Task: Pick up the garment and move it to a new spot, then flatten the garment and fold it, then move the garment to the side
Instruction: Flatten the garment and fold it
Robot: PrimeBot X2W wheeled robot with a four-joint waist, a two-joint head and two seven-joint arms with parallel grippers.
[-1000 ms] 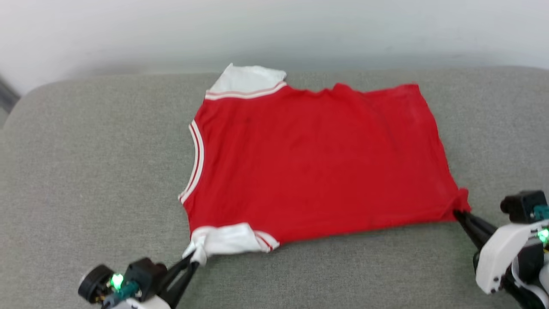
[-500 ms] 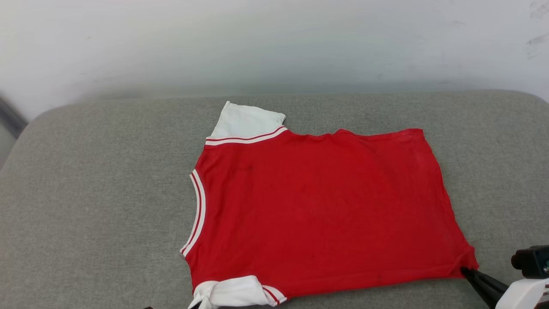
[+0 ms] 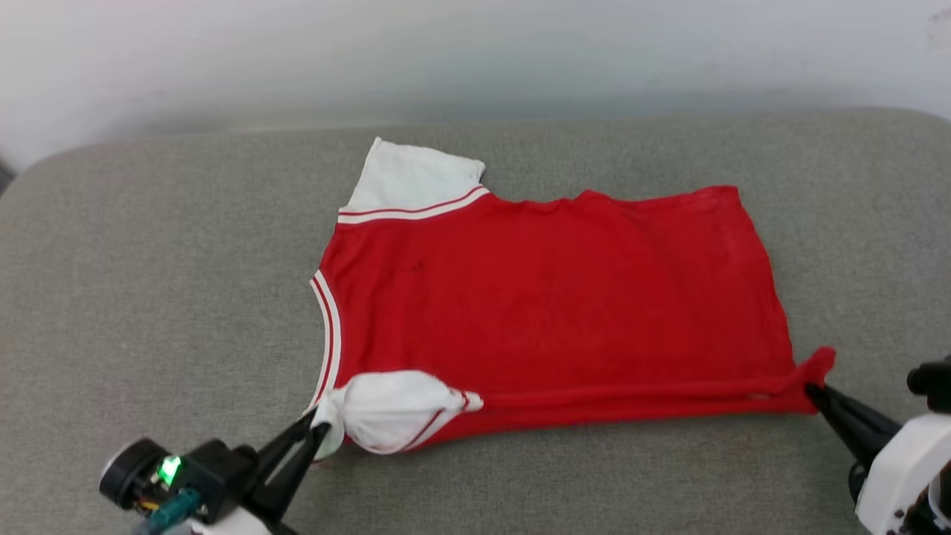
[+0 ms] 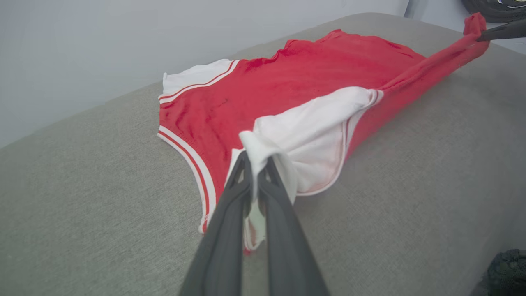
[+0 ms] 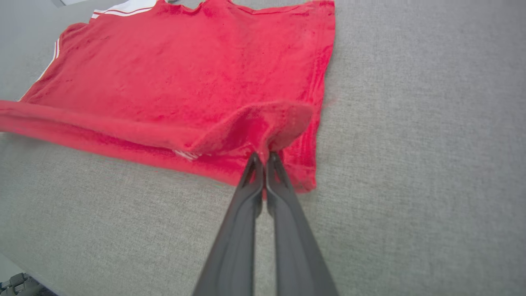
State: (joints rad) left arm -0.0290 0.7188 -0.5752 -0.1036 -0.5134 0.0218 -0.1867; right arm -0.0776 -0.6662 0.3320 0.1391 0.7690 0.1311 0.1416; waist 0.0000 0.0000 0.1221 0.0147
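1. My left gripper (image 4: 257, 162): I have its two long dark fingers squeezed together on the bunched white sleeve (image 4: 304, 131), with cloth nipped at the tips.
2. My right gripper (image 5: 263, 158): fingers likewise closed, gripping the red hem corner (image 5: 283, 119), which stands up just past the tips.
3. Red short-sleeved jersey garment (image 3: 550, 297), striped trim: near edge taut between my two sets of fingers; the rest lies flat ahead of them.
4. Grey woven fabric cushion (image 3: 148, 260): under fingers and garment alike.

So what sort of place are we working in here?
Likely an indoor room: a broad grey woven-fabric cushion with rounded corners, a plain pale wall behind it, and a red white-sleeved jersey shirt spread on top.
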